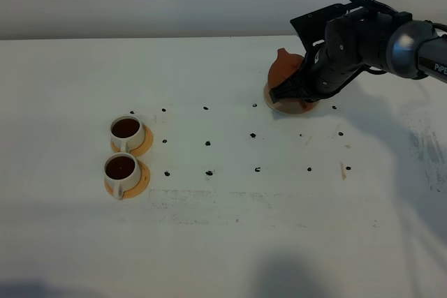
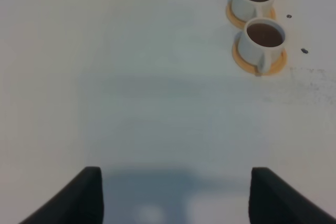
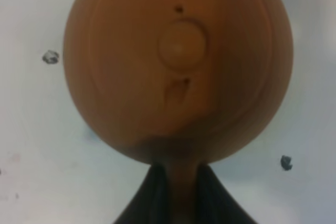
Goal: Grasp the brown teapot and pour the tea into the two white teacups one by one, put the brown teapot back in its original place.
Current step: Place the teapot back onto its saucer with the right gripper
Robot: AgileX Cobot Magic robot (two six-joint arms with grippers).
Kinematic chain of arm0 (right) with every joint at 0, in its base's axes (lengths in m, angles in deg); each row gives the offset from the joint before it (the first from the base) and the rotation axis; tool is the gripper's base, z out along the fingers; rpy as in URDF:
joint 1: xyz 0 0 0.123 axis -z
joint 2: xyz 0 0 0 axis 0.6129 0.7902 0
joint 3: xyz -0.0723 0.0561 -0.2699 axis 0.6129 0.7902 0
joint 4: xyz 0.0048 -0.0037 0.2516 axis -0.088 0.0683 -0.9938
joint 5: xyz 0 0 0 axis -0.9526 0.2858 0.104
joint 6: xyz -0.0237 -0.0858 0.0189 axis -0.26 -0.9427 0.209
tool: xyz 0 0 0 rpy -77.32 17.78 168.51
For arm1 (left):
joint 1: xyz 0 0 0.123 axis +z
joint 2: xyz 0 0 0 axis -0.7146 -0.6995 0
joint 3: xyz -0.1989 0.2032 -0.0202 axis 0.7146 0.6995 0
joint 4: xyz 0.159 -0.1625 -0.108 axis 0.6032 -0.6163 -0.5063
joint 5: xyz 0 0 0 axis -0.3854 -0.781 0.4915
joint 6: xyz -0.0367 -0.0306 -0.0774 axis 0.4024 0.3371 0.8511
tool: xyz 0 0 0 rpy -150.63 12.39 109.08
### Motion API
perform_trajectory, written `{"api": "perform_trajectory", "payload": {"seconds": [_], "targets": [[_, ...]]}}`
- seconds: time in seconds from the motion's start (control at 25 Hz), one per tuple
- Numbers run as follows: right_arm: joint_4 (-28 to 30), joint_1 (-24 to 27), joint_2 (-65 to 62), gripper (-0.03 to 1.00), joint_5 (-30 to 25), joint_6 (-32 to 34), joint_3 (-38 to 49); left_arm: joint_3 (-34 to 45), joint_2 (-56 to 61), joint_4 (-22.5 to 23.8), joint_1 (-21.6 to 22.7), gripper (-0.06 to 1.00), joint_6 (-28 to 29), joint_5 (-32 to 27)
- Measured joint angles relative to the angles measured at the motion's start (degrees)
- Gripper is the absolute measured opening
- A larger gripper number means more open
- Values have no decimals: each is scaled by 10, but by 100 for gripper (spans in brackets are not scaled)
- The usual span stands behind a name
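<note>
Right gripper (image 3: 177, 182) is clamping the brown teapot (image 1: 285, 68) handle, upper right, seemingly over its coaster (image 1: 268, 100); left gripper (image 2: 176, 195) is sitting wide.

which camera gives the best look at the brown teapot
The right wrist view: the brown teapot fills it from above, lid knob clear, handle between the fingers. The high view shows it partly behind the arm; the left wrist view misses it.

Exterior high: raised, off the arms, looking down and across the white tabletop (image 1: 223, 242), far enough to take in both ends. Left wrist: looks out low over the tabletop past its own fingers (image 2: 79, 198); shares the two white teacups (image 2: 257, 19) with the high view. Right wrist: straight down, very near, filled by the brown teapot (image 3: 178, 66), also seen from high up
</note>
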Motion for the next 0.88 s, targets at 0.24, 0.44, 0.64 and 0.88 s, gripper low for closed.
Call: {"api": "perform_trajectory", "payload": {"seconds": [0.24, 0.44, 0.64, 0.88], "targets": [[1, 1, 17, 10, 2, 0, 0, 0, 0, 0, 0, 56, 0, 0], [1, 1, 19, 10, 3, 0, 0, 0, 0, 0, 0, 56, 0, 0], [1, 1, 19, 10, 2, 5, 0, 0, 0, 0, 0, 56, 0, 0], [1, 1, 19, 19, 3, 12, 0, 0, 0, 0, 0, 56, 0, 0]]}}
